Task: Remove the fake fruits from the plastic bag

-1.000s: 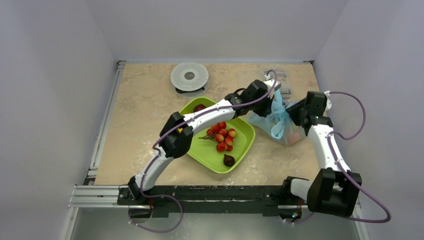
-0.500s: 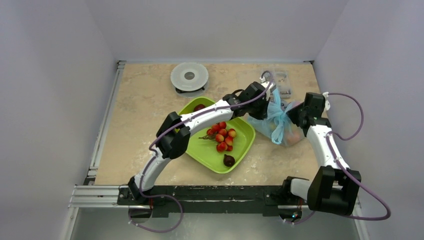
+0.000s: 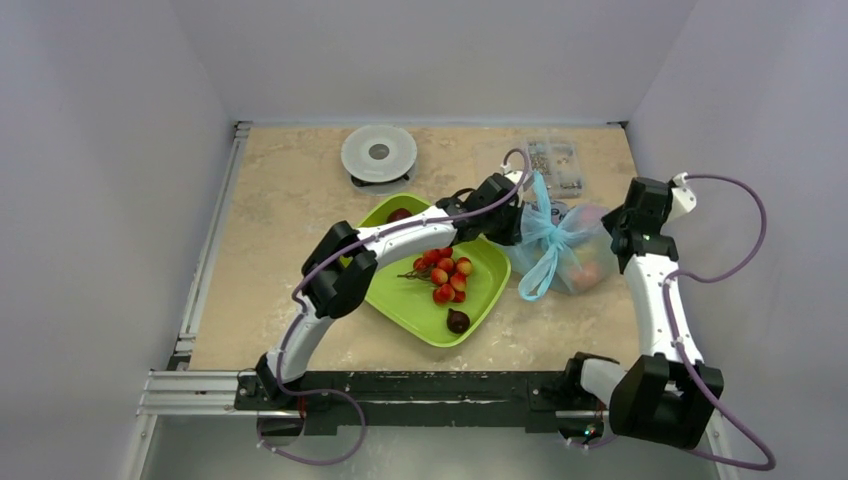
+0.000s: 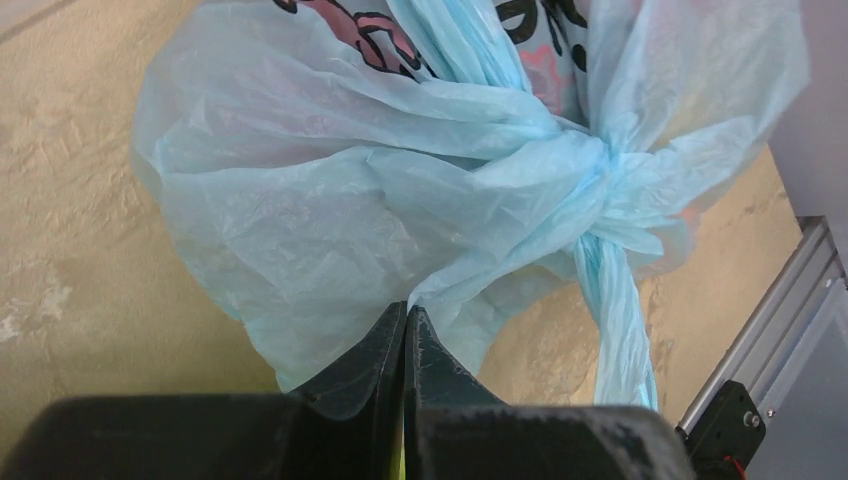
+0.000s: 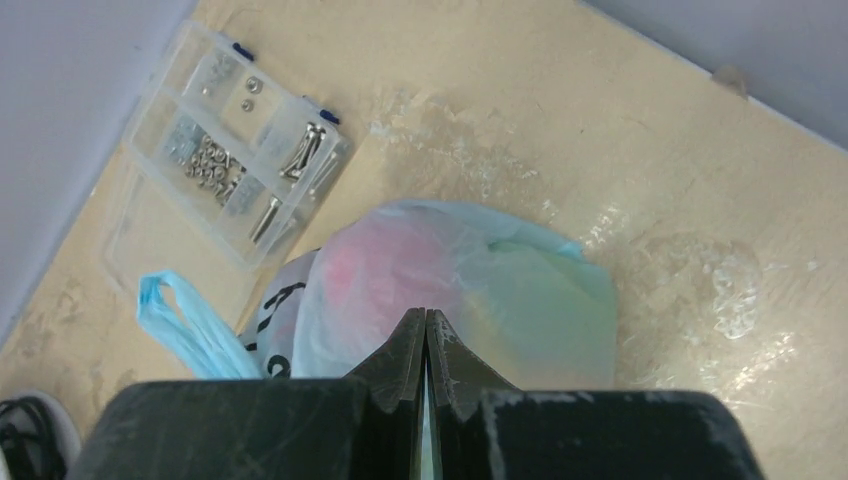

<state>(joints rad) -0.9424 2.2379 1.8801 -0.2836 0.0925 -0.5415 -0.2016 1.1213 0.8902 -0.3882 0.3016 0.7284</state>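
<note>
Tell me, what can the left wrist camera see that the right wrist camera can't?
Only the left wrist view shows the knot tying the plastic bag shut, and a metal rail at the table's edge. Only the right wrist view shows a clear box of screws, and the fake fruits as pink and green blurs through the bag. Both show the light-blue bag on the tan table, with shut fingers pinching it: the left gripper in one, the right gripper in the other.
</note>
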